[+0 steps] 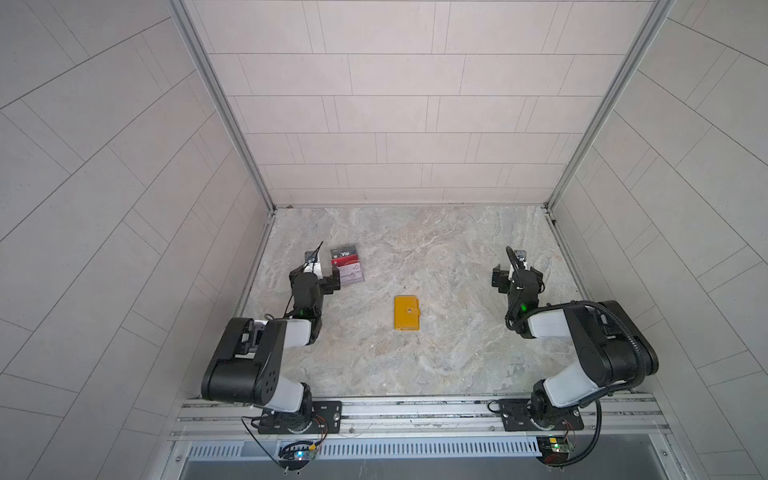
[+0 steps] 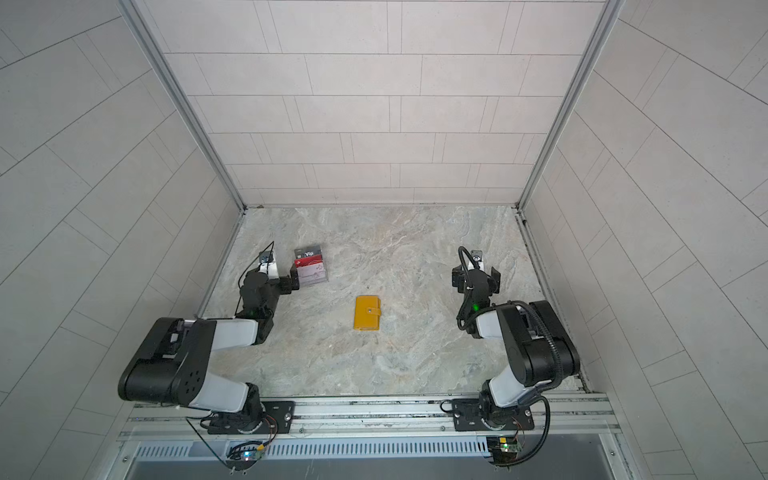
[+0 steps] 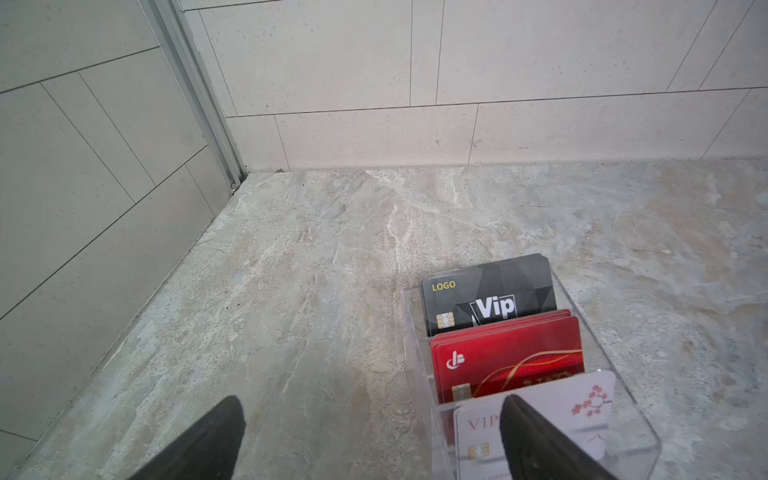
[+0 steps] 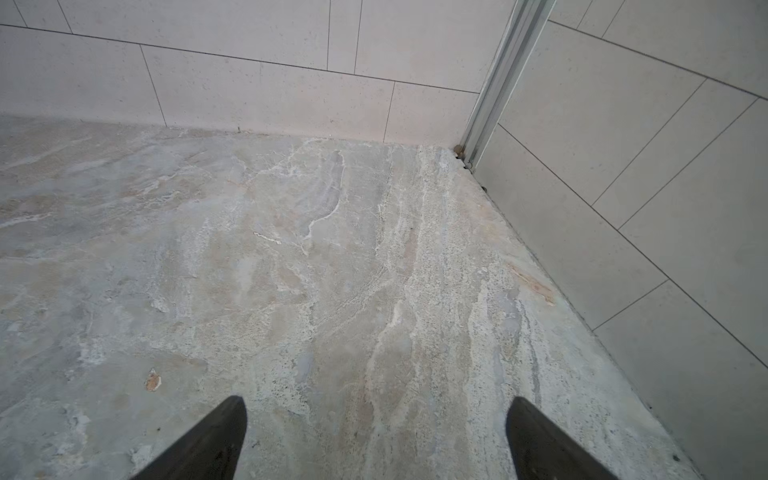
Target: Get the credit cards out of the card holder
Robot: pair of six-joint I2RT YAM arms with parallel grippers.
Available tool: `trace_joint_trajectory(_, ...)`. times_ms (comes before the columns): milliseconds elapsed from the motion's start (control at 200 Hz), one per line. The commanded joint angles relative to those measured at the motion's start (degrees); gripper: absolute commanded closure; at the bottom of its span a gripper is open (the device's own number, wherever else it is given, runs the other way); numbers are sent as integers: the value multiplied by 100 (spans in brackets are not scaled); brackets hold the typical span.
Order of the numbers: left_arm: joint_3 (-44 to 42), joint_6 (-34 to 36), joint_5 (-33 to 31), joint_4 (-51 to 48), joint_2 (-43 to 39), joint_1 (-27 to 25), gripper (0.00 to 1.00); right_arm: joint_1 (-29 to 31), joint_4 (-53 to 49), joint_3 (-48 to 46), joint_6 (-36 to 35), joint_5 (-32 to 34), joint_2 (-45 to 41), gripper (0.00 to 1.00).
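The card holder (image 1: 407, 313) (image 2: 367, 312) is a mustard-yellow wallet lying flat and closed in the middle of the marble table, its snap tab fastened. The credit cards inside it are hidden. My left gripper (image 1: 314, 272) (image 3: 374, 405) hovers open at the far left, well apart from the wallet, with marble and the edge of a clear card stand below its fingers. My right gripper (image 1: 517, 270) (image 4: 376, 405) is open over bare marble at the far right, also away from the wallet. Neither holds anything.
A clear tiered stand (image 1: 348, 266) (image 3: 415, 374) sits just right of my left gripper, showing a dark grey "Vip" card (image 3: 490, 295), a red card (image 3: 507, 357) and a white card (image 3: 590, 399). Tiled walls enclose the table on three sides.
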Motion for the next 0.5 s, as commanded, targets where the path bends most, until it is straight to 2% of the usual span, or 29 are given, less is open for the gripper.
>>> trace_joint_trajectory(0,69,-44,-42,91,-33,-27,0,-10,59,-60,-81,15,51,0)
trace_joint_trajectory(491,88,-40,-44,65,-16,-28,0,-15,70,-77,-67,8,53,0)
